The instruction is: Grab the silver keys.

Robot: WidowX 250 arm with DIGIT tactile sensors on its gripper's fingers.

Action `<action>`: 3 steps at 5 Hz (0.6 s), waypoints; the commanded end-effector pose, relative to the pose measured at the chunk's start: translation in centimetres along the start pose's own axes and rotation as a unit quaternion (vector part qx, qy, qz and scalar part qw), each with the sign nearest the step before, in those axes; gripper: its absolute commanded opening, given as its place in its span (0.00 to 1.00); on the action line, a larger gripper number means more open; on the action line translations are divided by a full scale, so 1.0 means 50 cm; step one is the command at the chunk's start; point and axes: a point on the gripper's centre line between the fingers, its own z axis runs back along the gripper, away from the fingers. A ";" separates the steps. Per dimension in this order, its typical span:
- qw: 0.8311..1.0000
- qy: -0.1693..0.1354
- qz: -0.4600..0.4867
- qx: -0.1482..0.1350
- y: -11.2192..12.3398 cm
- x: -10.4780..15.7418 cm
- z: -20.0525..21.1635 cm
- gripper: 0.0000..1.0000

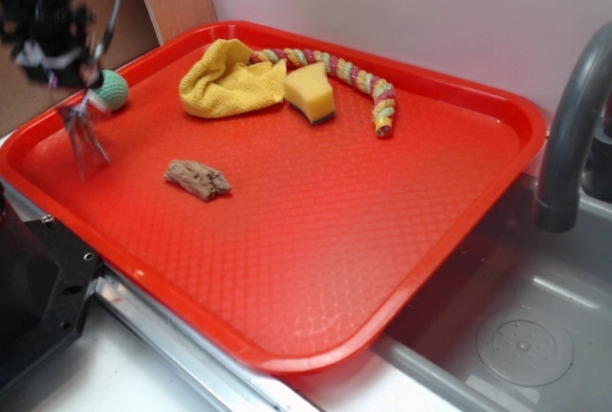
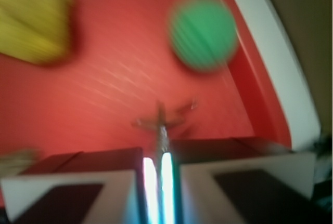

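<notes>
Fingers (image 2: 93, 182) pinched nearly together on silver keys (image 2: 162, 122) | keys dangle blurred just beyond fingertips, above red tray (image 1: 335, 240) | risk: thin grip, swinging bunch may slip out | green ball (image 2: 203, 31) ahead-right

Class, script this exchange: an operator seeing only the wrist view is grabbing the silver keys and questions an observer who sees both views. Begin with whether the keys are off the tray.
Operator: My fingers look shut on the silver keys. Are they off the red plastic tray?
Observer: In the exterior view the bunch dangles below the fingers near the tray's left rim, seemingly lifted.
Operator: Beyond the green ball, what lies further along the tray?
Observer: A yellow sponge wedge and a multicoloured knitted rope, by the far rim.
</notes>
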 end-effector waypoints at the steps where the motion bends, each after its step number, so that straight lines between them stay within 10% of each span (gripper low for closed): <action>1: 0.988 -0.084 -0.118 -0.058 -0.146 0.068 0.166 0.00; 3: 0.984 -0.075 -0.155 -0.052 -0.220 0.071 0.236 0.00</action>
